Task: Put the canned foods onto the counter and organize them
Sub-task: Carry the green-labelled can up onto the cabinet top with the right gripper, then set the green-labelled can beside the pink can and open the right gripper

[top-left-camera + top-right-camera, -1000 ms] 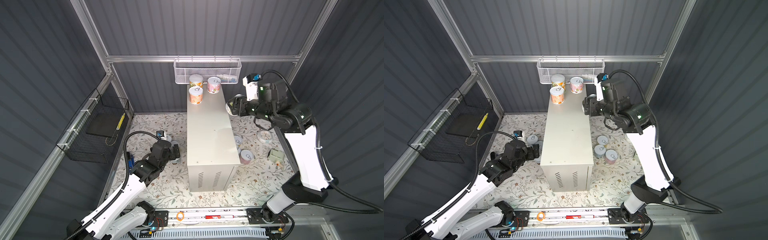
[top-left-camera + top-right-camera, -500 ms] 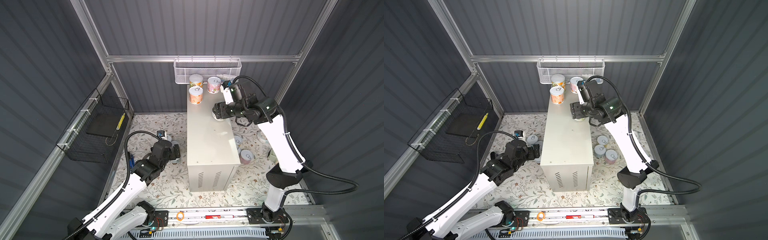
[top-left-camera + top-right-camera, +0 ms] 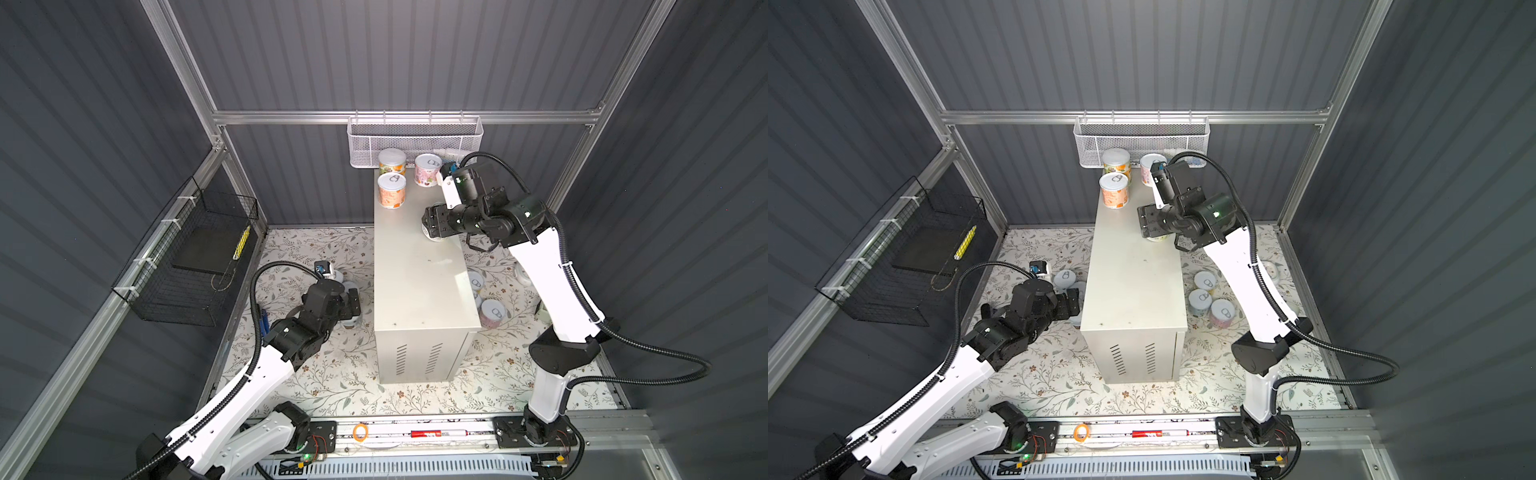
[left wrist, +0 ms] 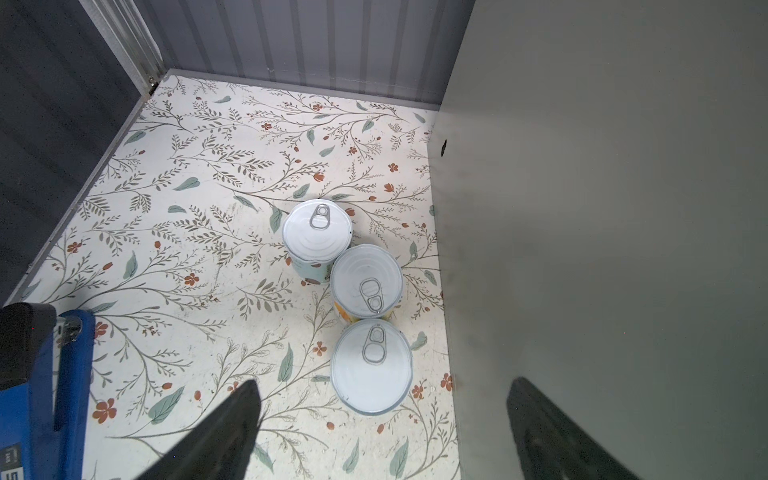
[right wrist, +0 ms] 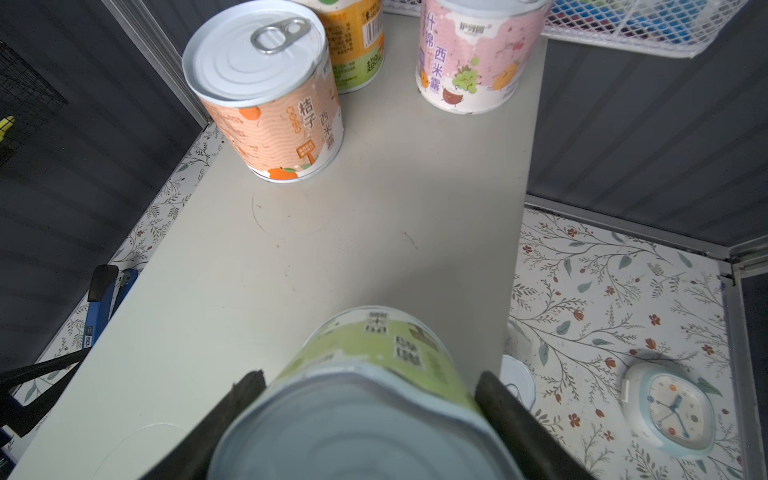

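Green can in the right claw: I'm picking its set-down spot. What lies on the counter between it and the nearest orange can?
Nothing: the right wrist view shows only bare counter between the green can and the orange can.

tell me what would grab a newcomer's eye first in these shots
The tall cream counter standing mid-floor on the floral mat draws the eye first, with three upright cans clustered at its far end. Over the counter top, near its right edge, the right tool grips a green can. The left tool hangs open above a row of three more cans on the mat beside the counter.
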